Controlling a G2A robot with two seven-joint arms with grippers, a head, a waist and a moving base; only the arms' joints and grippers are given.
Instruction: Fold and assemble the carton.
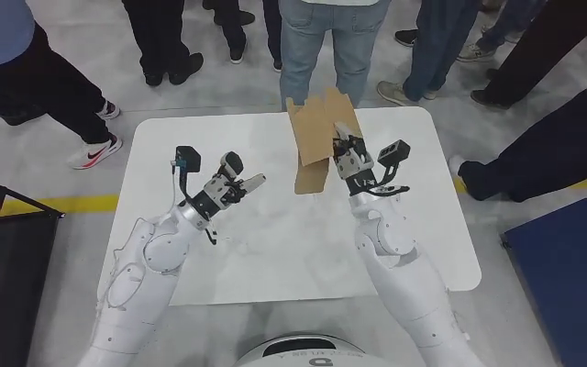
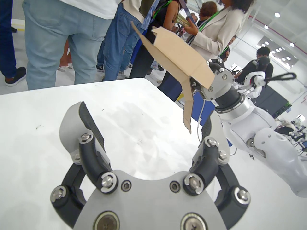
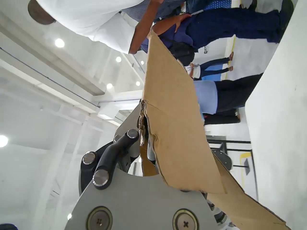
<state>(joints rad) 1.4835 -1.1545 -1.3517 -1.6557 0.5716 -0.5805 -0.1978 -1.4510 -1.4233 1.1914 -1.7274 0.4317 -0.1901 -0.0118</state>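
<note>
You are looking at white-shelled arms (image 1: 151, 252) carrying black wrist cameras (image 1: 187, 158); the left gripper (image 2: 148, 123) is showing a silver plate, black linkages, round steel screws and ribbed black pads (image 2: 92, 124).

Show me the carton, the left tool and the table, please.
carton (image 1: 316, 128), top view, middle of its brown panel
left tool (image 1: 244, 172), top view, midway between its open fingertips
table (image 1: 275, 240), top view, bare white surface

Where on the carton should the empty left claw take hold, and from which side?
Probably the hanging lower flap, from the robot's left: the right claw holds the carton aloft at its middle, leaving that flap free, facing the open left claw.
</note>
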